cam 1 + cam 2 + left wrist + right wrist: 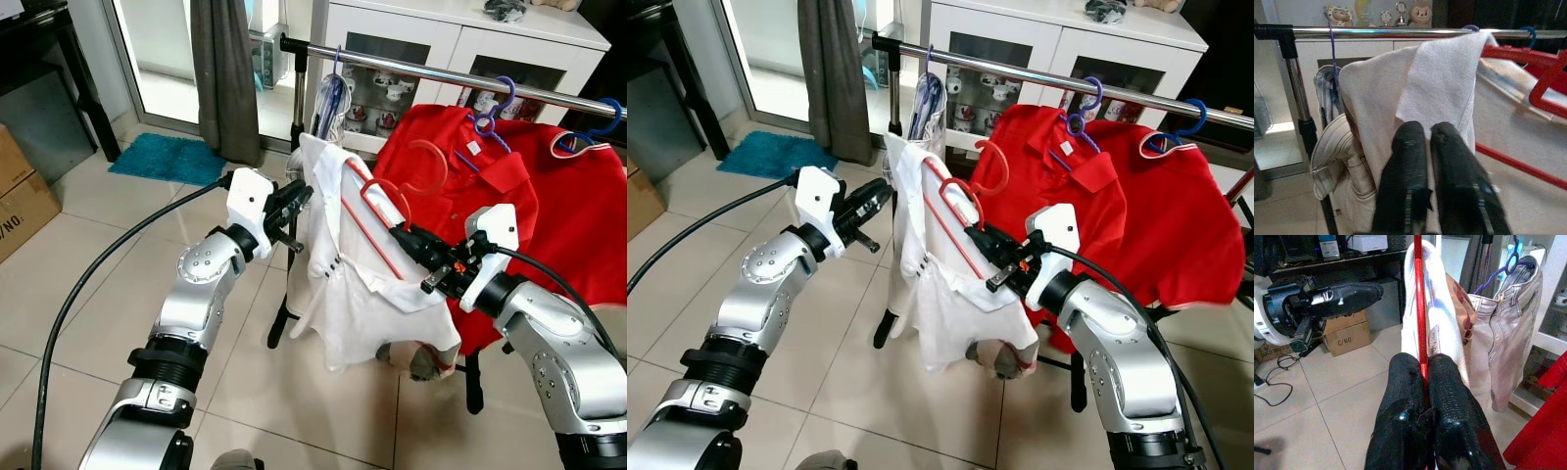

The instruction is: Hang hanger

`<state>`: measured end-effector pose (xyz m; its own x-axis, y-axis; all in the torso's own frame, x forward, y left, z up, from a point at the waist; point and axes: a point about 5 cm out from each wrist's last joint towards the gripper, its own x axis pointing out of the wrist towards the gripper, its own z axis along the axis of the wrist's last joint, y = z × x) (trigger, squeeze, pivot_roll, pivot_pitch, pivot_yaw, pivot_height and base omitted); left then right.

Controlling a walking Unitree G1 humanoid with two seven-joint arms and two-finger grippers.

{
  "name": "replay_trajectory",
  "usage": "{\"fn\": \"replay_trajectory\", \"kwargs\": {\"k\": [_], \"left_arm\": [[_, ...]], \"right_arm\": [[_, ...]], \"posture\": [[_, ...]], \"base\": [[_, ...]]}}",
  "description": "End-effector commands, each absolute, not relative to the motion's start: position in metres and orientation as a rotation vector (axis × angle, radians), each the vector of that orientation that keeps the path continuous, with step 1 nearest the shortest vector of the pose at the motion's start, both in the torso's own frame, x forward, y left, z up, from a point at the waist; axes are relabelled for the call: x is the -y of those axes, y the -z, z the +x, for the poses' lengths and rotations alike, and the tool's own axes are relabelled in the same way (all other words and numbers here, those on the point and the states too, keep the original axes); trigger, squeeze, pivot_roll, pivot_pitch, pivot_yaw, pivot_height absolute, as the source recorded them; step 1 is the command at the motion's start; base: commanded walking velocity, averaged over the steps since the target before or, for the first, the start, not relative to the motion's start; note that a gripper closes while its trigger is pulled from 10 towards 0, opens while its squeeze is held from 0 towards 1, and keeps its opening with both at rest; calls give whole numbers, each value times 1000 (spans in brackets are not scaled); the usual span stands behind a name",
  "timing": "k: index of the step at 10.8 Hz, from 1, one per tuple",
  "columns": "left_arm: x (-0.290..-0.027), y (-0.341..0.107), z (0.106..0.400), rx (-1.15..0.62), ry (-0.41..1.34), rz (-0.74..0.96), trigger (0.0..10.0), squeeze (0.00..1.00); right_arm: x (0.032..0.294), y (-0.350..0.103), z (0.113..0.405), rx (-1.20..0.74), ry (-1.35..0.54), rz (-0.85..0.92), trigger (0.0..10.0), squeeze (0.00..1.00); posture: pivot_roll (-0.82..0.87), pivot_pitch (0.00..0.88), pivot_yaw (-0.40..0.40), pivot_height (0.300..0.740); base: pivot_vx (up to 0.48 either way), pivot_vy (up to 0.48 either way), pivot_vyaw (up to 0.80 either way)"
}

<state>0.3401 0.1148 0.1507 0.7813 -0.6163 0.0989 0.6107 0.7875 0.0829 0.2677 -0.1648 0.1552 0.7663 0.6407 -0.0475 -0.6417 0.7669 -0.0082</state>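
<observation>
The right gripper (404, 238), clamped on the red plastic hanger (377, 211) carrying a white shirt (343, 264), holds its hook below the chrome rail (460, 78) at twelve o'clock, while the left gripper (294, 206) is empty just short of the shirt's shoulder.
</observation>
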Motion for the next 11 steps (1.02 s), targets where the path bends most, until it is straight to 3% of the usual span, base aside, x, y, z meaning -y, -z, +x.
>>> {"fn": "replay_trajectory", "kwargs": {"k": [1,2,3,4,5,8,11], "left_arm": [[-111,-161,340,165,705,-5,0,0],[-109,-163,336,169,743,-88,0,0],[-108,-163,330,160,780,-144,7098,0],[-105,-163,325,181,826,-141,10000,0],[-107,-161,325,188,799,-119,10000,1000],[-115,-161,323,246,696,-100,10000,1000],[-110,-147,320,171,767,-29,10000,1000]], "right_arm": [[165,-160,268,-23,-704,-40,0,0],[166,-160,268,-23,-698,-41,0,0],[166,-160,267,-23,-692,-41,0,0],[166,-160,267,-23,-690,-42,0,0],[166,-161,267,-23,-689,-41,0,0],[165,-160,268,-27,-695,-49,0,0],[165,-161,267,-26,-699,-54,0,0]], "posture": [[52,0,-55,740],[52,0,-55,740],[52,0,-55,740],[52,0,-55,740],[48,0,-52,740],[50,0,-61,740],[40,0,-56,740]], "base": [[0,0,0],[0,0,0],[0,0,0],[0,0,0],[0,0,0],[0,0,0],[0,0,0]]}}
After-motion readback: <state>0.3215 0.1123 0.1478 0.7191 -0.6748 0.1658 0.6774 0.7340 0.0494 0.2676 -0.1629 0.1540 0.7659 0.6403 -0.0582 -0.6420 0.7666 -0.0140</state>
